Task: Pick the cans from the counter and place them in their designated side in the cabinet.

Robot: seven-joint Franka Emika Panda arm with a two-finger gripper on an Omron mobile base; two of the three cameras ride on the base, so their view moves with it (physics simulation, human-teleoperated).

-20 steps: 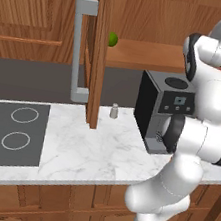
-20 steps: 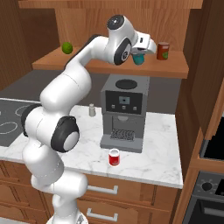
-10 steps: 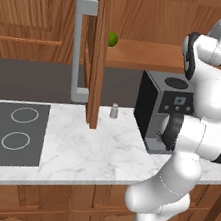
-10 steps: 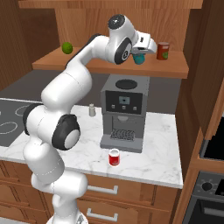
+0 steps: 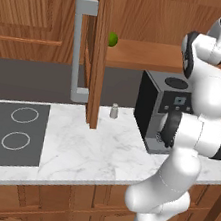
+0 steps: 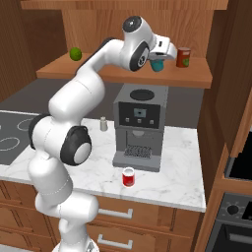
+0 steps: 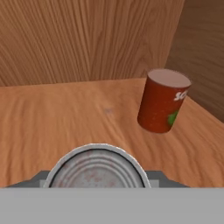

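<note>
We've got the cabinet (image 6: 123,74) open, its plank shelf running across both base views, door (image 5: 97,54) swung out w/ the grey bar handle toward us. Below it, the counter (image 6: 177,172) carries a coffee machine (image 6: 139,125), a small grey shaker (image 6: 103,123) and the red can (image 6: 128,176), upright just in front of the machine and not yet picked.

Our arm reaches up and over the shelf's right part. The gripper (image 6: 158,63) is pinched on the teal can (image 6: 157,64); in the hand view its silvery top (image 7: 97,168) sits right between the fingers at the bottom edge, so the can's long axis runs roughly along the gripper's line of sight, i.e. tilted, lid toward the camera.

The relation that matters: shelf plank lies straight below the teal can, bare wood there. The darker brownish-red can (image 7: 162,101) stands upright ahead and to the right in the hand view, near but apart, close to the cabinet's side wall. We can't tell whether the teal can's base touches the plank yet. We judge the next move is a straight set-down and release, keeping clear of that neighbour. A lime (image 6: 75,53) sits well apart at the far left end.
</note>
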